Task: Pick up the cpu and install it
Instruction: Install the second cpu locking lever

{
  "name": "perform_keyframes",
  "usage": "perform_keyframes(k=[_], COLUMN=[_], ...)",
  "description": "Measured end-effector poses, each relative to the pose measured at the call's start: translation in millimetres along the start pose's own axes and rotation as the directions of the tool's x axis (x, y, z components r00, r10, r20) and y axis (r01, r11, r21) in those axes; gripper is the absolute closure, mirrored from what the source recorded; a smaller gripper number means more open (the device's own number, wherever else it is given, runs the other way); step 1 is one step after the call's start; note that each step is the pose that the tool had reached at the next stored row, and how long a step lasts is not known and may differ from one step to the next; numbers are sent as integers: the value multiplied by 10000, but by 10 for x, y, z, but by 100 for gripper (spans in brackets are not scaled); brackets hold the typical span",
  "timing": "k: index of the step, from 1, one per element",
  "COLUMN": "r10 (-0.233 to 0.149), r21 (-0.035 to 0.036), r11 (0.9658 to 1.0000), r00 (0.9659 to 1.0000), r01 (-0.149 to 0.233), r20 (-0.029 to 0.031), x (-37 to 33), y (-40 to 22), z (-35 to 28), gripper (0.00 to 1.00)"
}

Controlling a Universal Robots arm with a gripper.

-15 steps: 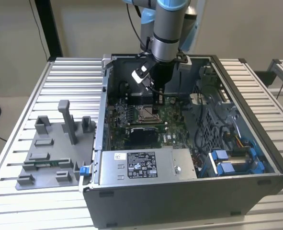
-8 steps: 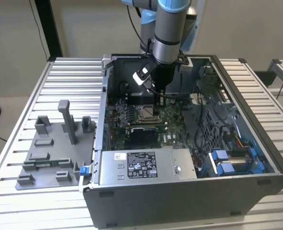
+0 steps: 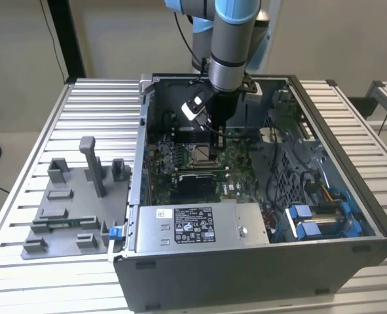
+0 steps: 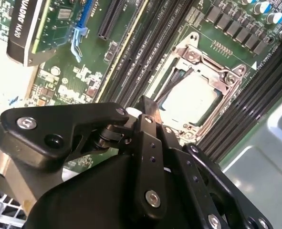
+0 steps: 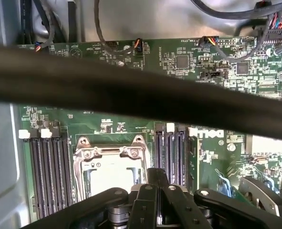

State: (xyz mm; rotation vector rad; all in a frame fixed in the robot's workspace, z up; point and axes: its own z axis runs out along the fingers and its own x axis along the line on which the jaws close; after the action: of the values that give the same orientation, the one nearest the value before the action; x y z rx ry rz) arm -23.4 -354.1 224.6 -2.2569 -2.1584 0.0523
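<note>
The cpu [image 4: 191, 98] is a pale silver square lying inside the metal-framed socket [image 4: 226, 78] on the green motherboard [image 3: 236, 163]. It also appears in the first wrist view as the cpu [image 5: 113, 177] within the socket frame [image 5: 83, 155]. My gripper [image 4: 148, 104] hangs just over the socket's edge, its black fingers drawn together with nothing between them. In the exterior view the gripper [image 3: 218, 134] sits low inside the open computer case [image 3: 350, 190], just beyond the socket [image 3: 200, 154]. The gripper [image 5: 158, 174] covers the right side of the cpu.
A thick black cable [image 5: 131, 90] crosses the first wrist view above the board. Memory slots [image 5: 50, 171] flank the socket. A power supply [image 3: 200, 226] and blue drive bays [image 3: 317, 219] fill the case front. A grey fixture tray [image 3: 69, 203] lies on the slatted table at the exterior view's left.
</note>
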Motion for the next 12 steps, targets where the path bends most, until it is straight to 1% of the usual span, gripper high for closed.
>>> perform_keyframes(k=[5, 12], r10=[0, 0], r21=[0, 4], r11=[10000, 10000], r00=[10000, 10000], r01=[0, 0], r20=[0, 8], x=[6, -25], y=[-1, 0], z=[2, 3], gripper=[100, 100])
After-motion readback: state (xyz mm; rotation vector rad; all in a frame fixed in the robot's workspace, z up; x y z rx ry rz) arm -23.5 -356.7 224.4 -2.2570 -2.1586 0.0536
